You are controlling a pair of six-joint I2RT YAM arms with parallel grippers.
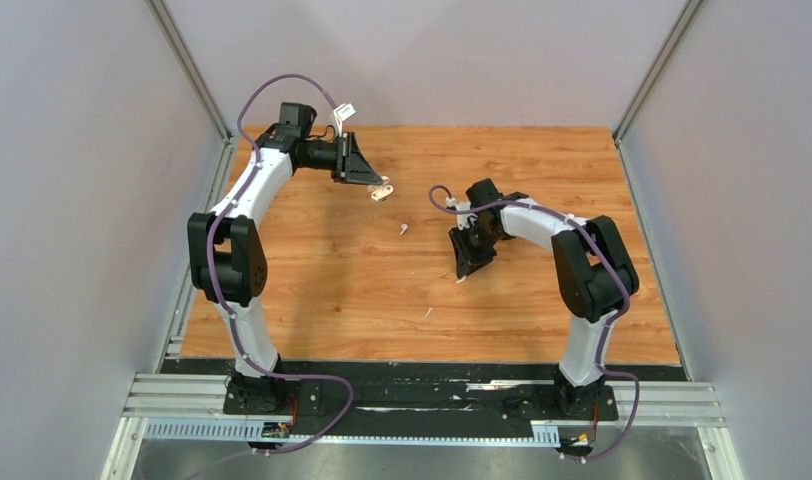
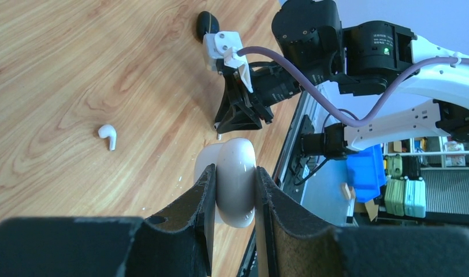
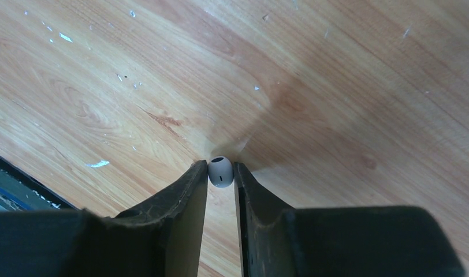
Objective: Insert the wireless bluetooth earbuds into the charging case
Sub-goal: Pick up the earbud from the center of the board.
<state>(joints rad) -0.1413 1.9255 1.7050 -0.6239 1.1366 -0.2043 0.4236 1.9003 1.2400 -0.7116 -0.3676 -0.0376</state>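
The task looks barely begun: no bud is seen seated in the case. The left claw [image 2: 235, 173] is closed firmly on the glossy white rounded plastic charging case [image 2: 237, 199] and holds it off the wooden counter [image 1: 322, 290]; the case is open. The right claw [image 3: 220, 168], nearly closed, pinches a tiny white short-stemmed plastic earbud [image 3: 220, 173] low at the counter. A second white earbud [image 2: 108, 136] lies loose between the arms. Counted: one case and two white buds. A small dark rounded object [image 2: 208, 23] beyond the right claw may be a black bud, but I cannot tell.
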